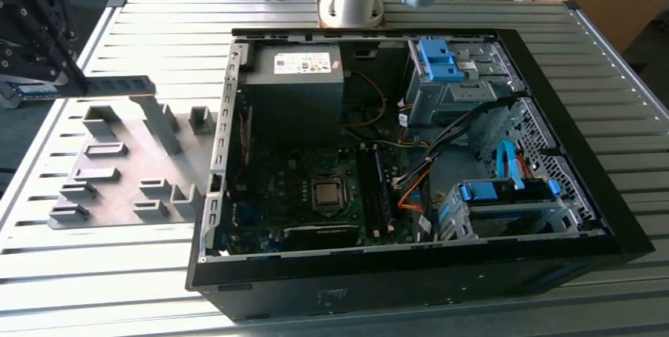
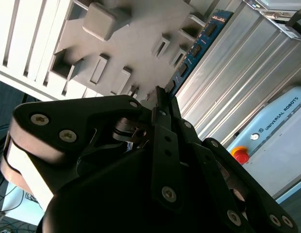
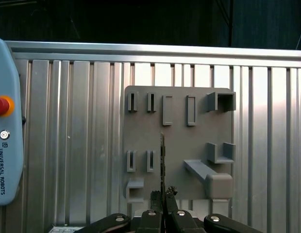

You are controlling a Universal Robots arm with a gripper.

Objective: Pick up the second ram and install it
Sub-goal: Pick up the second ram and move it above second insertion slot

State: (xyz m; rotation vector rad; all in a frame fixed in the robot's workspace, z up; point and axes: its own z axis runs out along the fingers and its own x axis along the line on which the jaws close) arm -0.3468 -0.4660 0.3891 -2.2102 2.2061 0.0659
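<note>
Plainly, my jaws (image 1: 75, 80) were clamped around the middle of the second ram (image 1: 117, 85), with no gap showing between pads and board. The stick hung in the air over the far edge of the grey holder plate (image 1: 125, 196), clear of its blocks and touching none of them. To my mind, carrying it well meant a firm, square grip with no twist, since a stick held loosely can easily sag or swing. Its long axis ran level and straight through my jaws, one end pointing away from the plate toward the open computer case (image 1: 418, 274). In the first wrist view the ram (image 3: 162, 160) stood edge-on, a thin dark line over the plate (image 3: 189, 145).
</note>
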